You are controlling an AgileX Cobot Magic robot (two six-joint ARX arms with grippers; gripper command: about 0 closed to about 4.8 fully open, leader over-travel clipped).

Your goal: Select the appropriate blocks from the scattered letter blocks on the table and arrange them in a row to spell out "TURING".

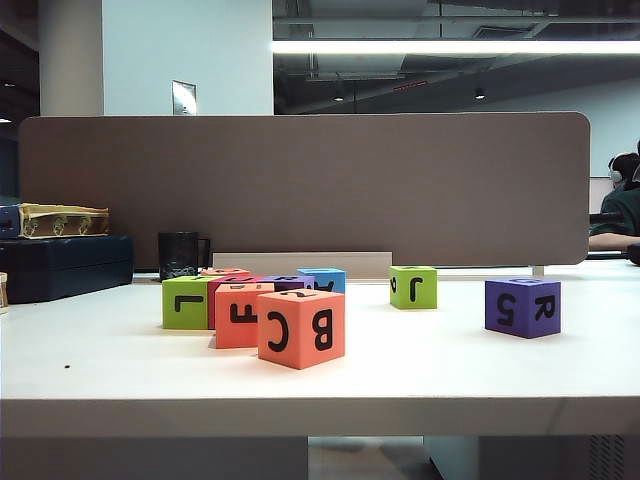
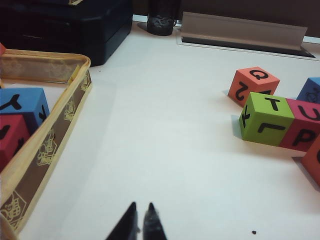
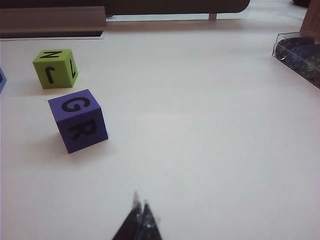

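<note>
Okay, left to right, first person for speed: at the far left we see a yellow-rimmed tray (image 2: 47,135) holding a spare blue cube and a red one, with a dark case (image 1: 65,265) behind it. The left gripper (image 2: 141,220) hangs low over bare table (image 1: 320,385), well short of any block, its fingers pressed together on nothing. Next comes the cluster: the lime green T block (image 2: 266,118) touching the magenta block (image 2: 306,125) that shows U and P, an orange Q cube (image 2: 252,86) just behind, a blue block (image 1: 322,279) at the back, and up front the orange F cube (image 1: 243,315) and the orange C/B cube (image 1: 301,327). Further right stands the second lime green block (image 3: 55,68) with N and J, then the purple block (image 3: 78,120) with G and R, slightly turned. The right gripper (image 3: 140,217) sits back from both, tips also closed and empty. A clear box (image 3: 300,54) of dark pieces sits at the far right. We judge the blocks light, soft foam with matte, grippy faces and crisp square edges, so they should not slip but may dent or squash. Take each across two opposite flat sides near mid-height, gently; the free-standing ones are easy, the touching pair needs separating first. Tabletop is smooth white laminate.
</note>
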